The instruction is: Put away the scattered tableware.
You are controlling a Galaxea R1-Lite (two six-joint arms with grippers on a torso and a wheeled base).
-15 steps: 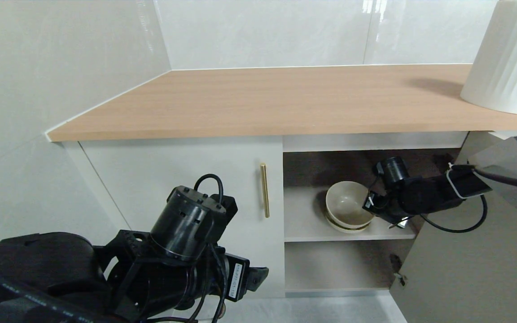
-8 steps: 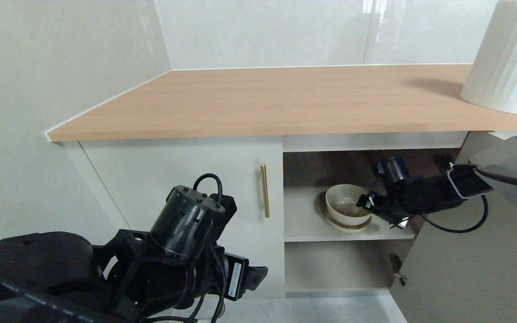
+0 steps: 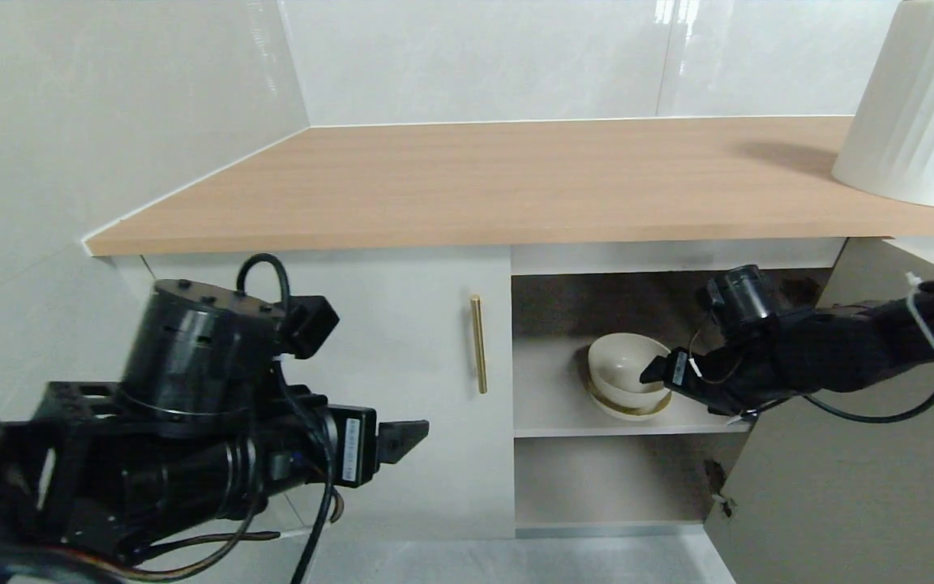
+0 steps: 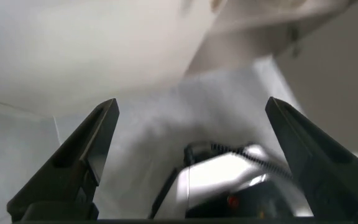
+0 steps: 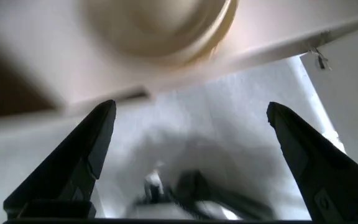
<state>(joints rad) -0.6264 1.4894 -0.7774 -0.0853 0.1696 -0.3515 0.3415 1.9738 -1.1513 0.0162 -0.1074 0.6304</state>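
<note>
Cream bowls (image 3: pixel 625 375) sit stacked on the upper shelf (image 3: pixel 548 403). The right gripper (image 3: pixel 660 371), spread wide and empty, is just beside their rim, far nearer than the left gripper (image 3: pixel 406 434), also wide, low before the closed door (image 3: pixel 370 324).

Wide-apart, bare jaws near stacked cream bowls (image 5: pixel 160 25) on a pale shelf (image 5: pixel 36 56).

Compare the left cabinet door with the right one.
The left door is shut; the right door stands swung open, exposing the shelf with the stacked bowls. The left door shows its front and gold handle; the right door its inner face and hinge. Both are plain pale panels.
</note>
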